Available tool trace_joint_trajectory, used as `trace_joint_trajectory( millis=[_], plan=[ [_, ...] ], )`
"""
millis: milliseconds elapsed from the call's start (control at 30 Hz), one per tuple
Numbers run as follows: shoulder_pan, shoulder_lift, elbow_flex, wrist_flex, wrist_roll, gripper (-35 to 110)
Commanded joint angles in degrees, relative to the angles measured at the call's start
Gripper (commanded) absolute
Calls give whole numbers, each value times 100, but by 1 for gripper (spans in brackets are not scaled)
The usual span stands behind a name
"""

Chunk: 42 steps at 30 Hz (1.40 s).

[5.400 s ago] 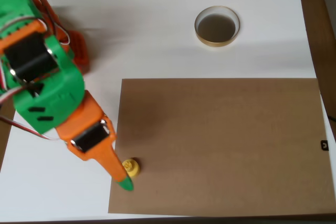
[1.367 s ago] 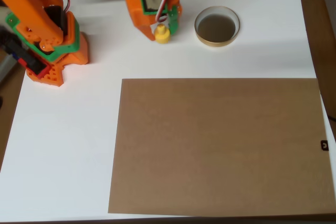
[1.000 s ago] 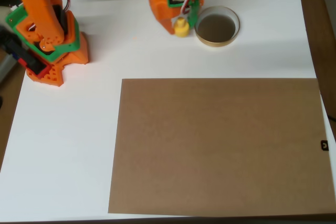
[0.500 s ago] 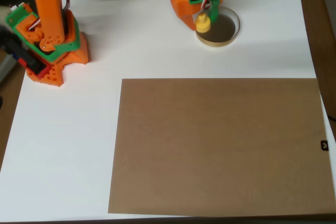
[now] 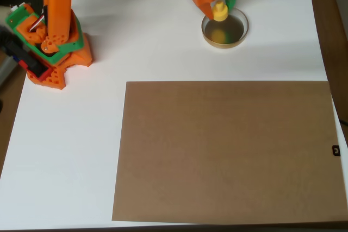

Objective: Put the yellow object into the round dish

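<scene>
In the overhead view the yellow object (image 5: 219,12) hangs over the upper left rim of the round dish (image 5: 239,35), a small circular dish with a pale tan rim and dark inside. My orange and green gripper (image 5: 220,8) is shut on the yellow object, reaching in from the top of the picture. A faint yellow glow lies on the dish floor beneath the piece. The fingertips show on either side of the yellow piece.
A large brown board (image 5: 225,150) covers the lower middle and right of the white table (image 5: 70,134). The arm's orange and green base (image 5: 49,42) stands at the upper left. A dark wooden strip (image 5: 331,36) borders the right edge.
The gripper has carried the yellow object from the board's lower left corner up and rightward; in the last half second it shifted from the dish's left rim to above the dish's upper edge.
</scene>
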Motion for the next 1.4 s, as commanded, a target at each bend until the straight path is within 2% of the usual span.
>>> trace_joint_trajectory(
  millis=[0, 333, 867, 1133, 1367],
  plan=[
    [-132, 70, -352, -53, 18, 0],
    [53, -246, -334, -290, 26, 0],
    [158, -149, -343, -97, -176, 25],
    [18, 677, -185, 431, -598, 31],
    [211, 1925, 659, 888, -1336, 32]
  ],
)
